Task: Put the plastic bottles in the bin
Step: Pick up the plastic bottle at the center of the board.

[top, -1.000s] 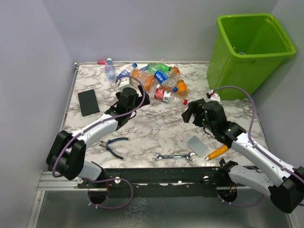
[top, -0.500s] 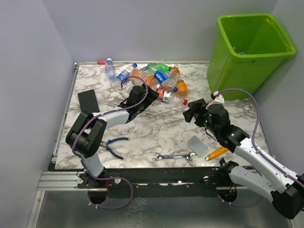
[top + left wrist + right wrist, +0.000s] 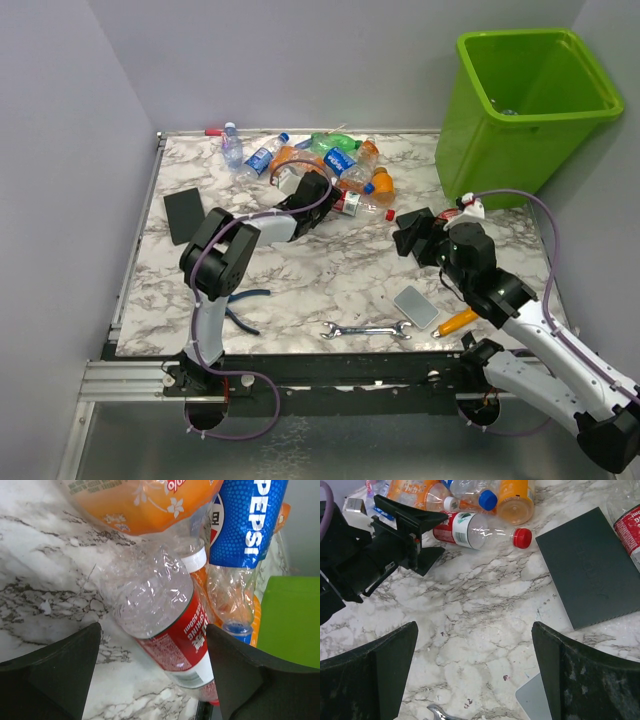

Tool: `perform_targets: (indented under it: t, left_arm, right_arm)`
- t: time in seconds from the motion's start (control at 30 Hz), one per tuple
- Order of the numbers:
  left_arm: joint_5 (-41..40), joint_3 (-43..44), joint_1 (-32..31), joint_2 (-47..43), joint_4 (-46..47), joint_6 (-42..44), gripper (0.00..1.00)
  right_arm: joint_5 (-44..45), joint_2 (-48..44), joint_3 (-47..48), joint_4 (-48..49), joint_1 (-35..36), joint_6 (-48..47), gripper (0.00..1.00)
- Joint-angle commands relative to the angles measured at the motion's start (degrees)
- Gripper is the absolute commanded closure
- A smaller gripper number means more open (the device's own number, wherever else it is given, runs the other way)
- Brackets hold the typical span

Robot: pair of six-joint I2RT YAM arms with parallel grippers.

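Marble table (image 3: 330,280), left claw (image 3: 153,625) seemingly straddling bottle (image 3: 155,592)

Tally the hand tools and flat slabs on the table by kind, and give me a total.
Wrench: 1
Pliers: 1
Orange-handled screwdriver: 1
Red-handled tool at the far edge, too small to name: 1
Flat slabs: 3, namely the black slab, the light grey slab and the dark grey slab
Total: 7
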Motion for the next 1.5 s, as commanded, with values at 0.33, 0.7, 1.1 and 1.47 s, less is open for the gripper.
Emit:
perform_targets:
  t: [0.33, 0.7, 1.1, 1.47]
  left_arm:
    - [-3.2, 0.3, 0.3, 3.0, -0.9, -2.9, 0.48]
    - [-4.9, -22.4, 0.5, -18.2, 8.1, -10.0, 0.71]
    - [-17.4, -48.4, -5.2, -47.6, 23.9, -26.0, 0.77]
    - [-18.1, -51.1, -5.9, -55.3, 23.0, -26.2, 0.79]
  right_arm:
    - [1.5, -3.1, 2.3, -3.3, 0.3, -1.7, 0.00]
    - [-4.9, -2.4, 0.7, 0.5, 0.3, -0.1, 0.00]
    - [-13.9, -2.4, -16.1, 39.5, 0.4, 16.5, 0.02]
    - [-16.4, 8.5, -11.7, 53.7, 2.4, 14.9, 0.02]
